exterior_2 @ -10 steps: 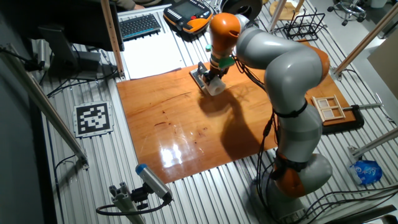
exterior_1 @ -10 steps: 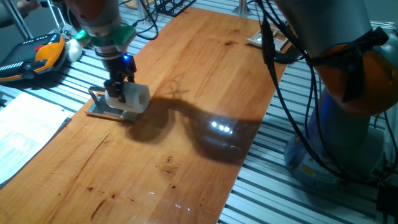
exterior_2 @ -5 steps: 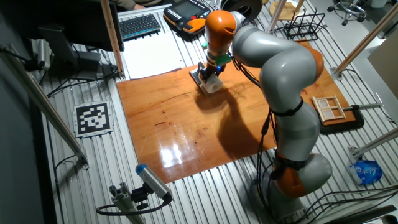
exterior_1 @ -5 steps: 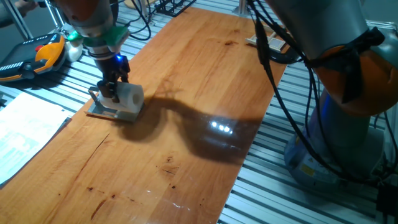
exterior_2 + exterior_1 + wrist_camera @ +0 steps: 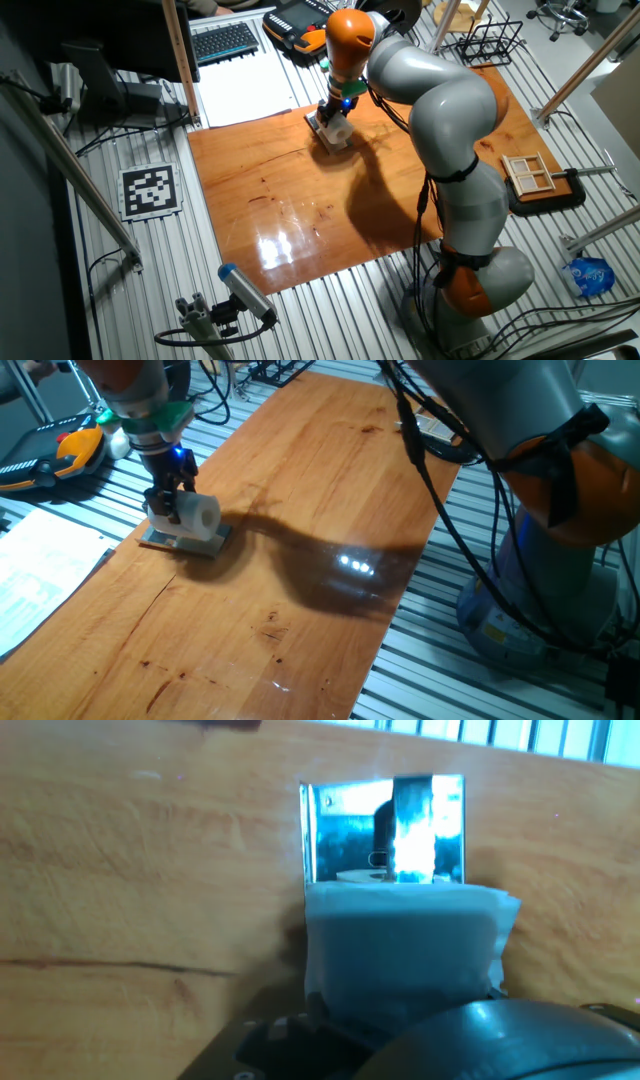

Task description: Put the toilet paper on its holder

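From one fixed view the pincer [image 5: 166, 508] grips the toilet paper [image 5: 196, 516], which lies over the holder [image 5: 180, 540] directly beneath it on the worktop [image 5: 300, 510]; the other fixed view agrees; in the hand view the roll [image 5: 400, 945] half covers the shiny plate [image 5: 345, 830]

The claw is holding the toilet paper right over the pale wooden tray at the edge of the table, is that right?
Not quite. The claw does hold the toilet paper, but over the shiny metal holder, not the wooden tray, which sits far off by the arm's base. The hand view shows the metal plate just beyond the roll.
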Controlling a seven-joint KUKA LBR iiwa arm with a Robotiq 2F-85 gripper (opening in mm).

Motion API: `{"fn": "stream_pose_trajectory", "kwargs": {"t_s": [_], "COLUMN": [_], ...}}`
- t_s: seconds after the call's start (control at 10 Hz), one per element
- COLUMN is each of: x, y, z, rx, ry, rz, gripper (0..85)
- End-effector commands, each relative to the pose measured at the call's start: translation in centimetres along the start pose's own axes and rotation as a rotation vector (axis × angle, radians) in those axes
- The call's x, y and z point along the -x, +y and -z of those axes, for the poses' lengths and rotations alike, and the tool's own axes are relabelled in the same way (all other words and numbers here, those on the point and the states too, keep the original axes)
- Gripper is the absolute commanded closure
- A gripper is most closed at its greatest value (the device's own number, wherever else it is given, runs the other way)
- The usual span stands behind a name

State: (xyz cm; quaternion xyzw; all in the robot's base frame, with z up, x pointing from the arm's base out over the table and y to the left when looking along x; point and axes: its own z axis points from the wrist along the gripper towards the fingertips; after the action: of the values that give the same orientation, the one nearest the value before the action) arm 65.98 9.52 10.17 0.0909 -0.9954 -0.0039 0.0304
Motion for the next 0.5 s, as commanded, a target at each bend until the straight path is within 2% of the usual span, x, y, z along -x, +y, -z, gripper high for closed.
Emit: {"fn": "stream_pose_trajectory", "kwargs": {"t_s": [0.0, 0.4], "x": [0.42, 0.74], "y": [-0.22, -0.29], "z": [-0.19, -0.26], "rx": [0.004, -0.001], "ry": [-0.001, 0.009], "rz": [0.001, -0.041], "gripper": [34.0, 34.0]}}
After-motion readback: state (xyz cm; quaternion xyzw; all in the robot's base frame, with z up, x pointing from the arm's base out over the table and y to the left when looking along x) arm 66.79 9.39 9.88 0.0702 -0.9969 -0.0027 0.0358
